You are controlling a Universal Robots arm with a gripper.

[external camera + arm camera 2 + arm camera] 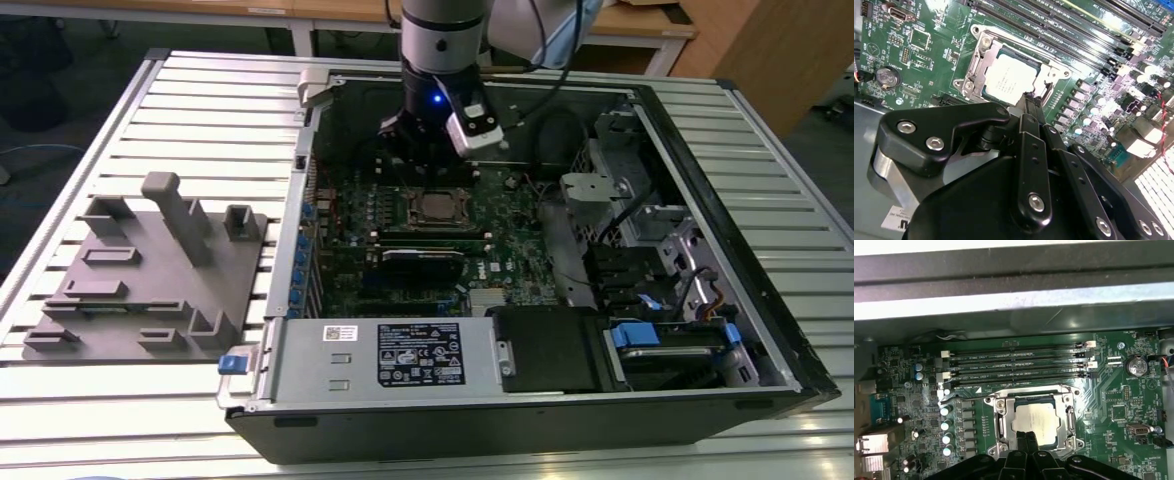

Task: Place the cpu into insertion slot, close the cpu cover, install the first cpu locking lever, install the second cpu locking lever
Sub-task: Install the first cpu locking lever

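Tabletop of pale metal slats (pixel 200 90) carries the whole job, with wooden desks (pixel 641 25) behind it. At the exterior view's left, a grey moulded fixture (pixel 147 280) with upright posts lies flat on the slats. Just beside it is the open computer case (pixel 534 430), lying on its side. A white-labelled power supply (pixel 387 355) sits along the case's near edge, and black and blue drive bays (pixel 667 350) are at the exterior view's right.

The green motherboard (pixel 507 250) fills the floor of the case. The insertion slot (pixel 415 212) sits about midway across it. The cpu (pixel 1036 422) (pixel 1009 77) is seated in it, its pale metal top facing up. The cpu cover (pixel 1026 401) (pixel 981 60) lies flat around the chip, framing it through the square cut-out. In the first wrist view, four long memory slots (pixel 1014 365) run beside the socket.

The arm (pixel 441 40) drops steeply from the far side into the case. The gripper (pixel 424 170) hangs just above the socket's far edge. In both wrist views its fingers (pixel 1024 100) (pixel 1023 437) are pressed together with nothing seen between them. The tips are at the rim of the cover. Whether they touch the metal cannot be told.
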